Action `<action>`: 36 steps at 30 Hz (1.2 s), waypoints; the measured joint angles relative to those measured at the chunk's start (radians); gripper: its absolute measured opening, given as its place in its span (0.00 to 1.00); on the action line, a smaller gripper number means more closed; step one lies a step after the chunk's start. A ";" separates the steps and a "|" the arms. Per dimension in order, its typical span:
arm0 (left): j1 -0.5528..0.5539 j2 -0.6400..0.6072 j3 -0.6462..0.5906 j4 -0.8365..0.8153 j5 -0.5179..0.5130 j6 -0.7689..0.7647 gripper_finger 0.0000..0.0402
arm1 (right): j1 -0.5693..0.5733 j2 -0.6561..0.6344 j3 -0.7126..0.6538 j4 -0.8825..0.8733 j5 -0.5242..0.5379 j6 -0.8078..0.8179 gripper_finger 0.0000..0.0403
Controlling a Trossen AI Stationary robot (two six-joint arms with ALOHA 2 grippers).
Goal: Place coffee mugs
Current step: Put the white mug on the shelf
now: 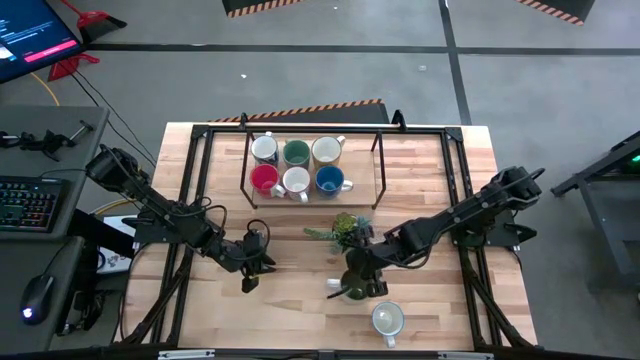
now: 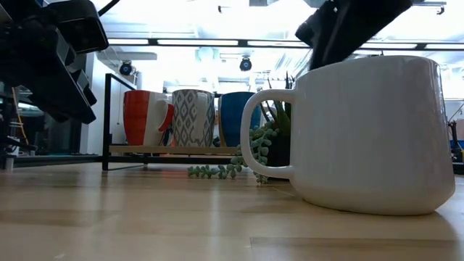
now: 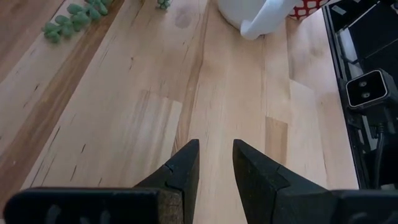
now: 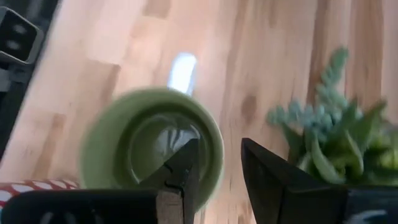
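Observation:
Six mugs stand in two rows on a low rack [image 1: 250,190] at the far middle: white [image 1: 264,149], teal green [image 1: 296,153], cream [image 1: 326,150], red [image 1: 264,179], white [image 1: 296,181] and blue [image 1: 329,180]. A white mug [image 1: 388,320] stands upright near the front edge and fills the low view [image 2: 370,130]. My right gripper [image 1: 360,283] is over an olive green mug [image 4: 137,143] beside the plant. My left gripper [image 1: 250,272] hangs over bare wood at the left of the middle, its fingers [image 3: 216,152] a little apart and empty. My right gripper is part open and does not yet hold the olive green mug. One finger [image 4: 186,165] is above the mug's opening and the other [image 4: 267,168] is outside it. The fingers come from above, pointing down. The mug's opening faces up; whether its base is on the table I cannot tell.
A small spiky green plant [image 1: 345,230] with trailing strands stands just beyond the right gripper and shows in the right wrist view [image 4: 329,130]. A black frame [image 1: 200,140] runs around the tabletop. A keyboard and mouse lie off the table's left side.

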 joint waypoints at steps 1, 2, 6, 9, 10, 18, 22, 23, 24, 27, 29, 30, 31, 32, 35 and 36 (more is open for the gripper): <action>0.000 0.000 0.000 0.000 0.000 0.000 0.22 | 0.000 0.000 0.000 0.018 -0.008 -0.025 0.25; 0.000 0.000 0.000 0.000 0.000 0.000 0.22 | 0.000 0.000 0.000 0.035 -0.021 -0.045 0.25; 0.000 0.000 0.000 0.000 0.000 0.000 0.22 | 0.000 0.000 0.000 0.051 -0.029 -0.100 0.25; 0.000 0.000 0.000 0.000 0.000 0.000 0.22 | 0.000 0.006 0.000 0.055 -0.041 -0.130 0.25; 0.000 0.000 0.000 0.000 0.000 0.000 0.22 | 0.000 0.013 0.000 0.060 -0.047 -0.140 0.25; 0.000 0.000 0.000 0.005 0.001 0.000 0.22 | -0.003 0.076 0.000 0.081 -0.062 -0.170 0.25; 0.000 0.000 0.000 0.009 0.001 0.000 0.22 | -0.003 0.083 0.000 0.084 -0.062 -0.203 0.25; 0.000 0.000 0.000 0.010 0.001 0.000 0.22 | -0.003 0.084 0.000 0.086 -0.061 -0.216 0.25; 0.000 0.000 0.000 0.010 0.001 0.000 0.22 | -0.003 0.084 0.000 0.089 -0.061 -0.222 0.25; 0.000 0.000 0.000 0.011 0.001 -0.001 0.22 | -0.003 0.085 0.000 0.117 -0.051 -0.229 0.25; 0.000 0.000 0.000 0.011 0.001 -0.001 0.22 | -0.003 0.085 0.000 0.141 -0.044 -0.229 0.25; 0.000 0.000 0.000 0.011 0.001 -0.001 0.22 | -0.003 0.085 0.000 0.150 -0.044 -0.229 0.25; 0.000 0.000 0.000 0.011 0.001 -0.001 0.22 | -0.003 0.085 0.000 0.152 -0.043 -0.231 0.25; 0.000 0.000 0.000 0.011 0.001 -0.001 0.22 | -0.005 0.085 0.000 0.151 -0.042 -0.242 0.25; 0.000 0.000 0.000 0.011 0.001 -0.001 0.22 | -0.013 0.085 0.000 0.144 -0.036 -0.270 0.25; 0.000 0.000 0.000 0.011 0.001 -0.001 0.22 | -0.017 0.086 0.000 0.139 -0.042 -0.278 0.25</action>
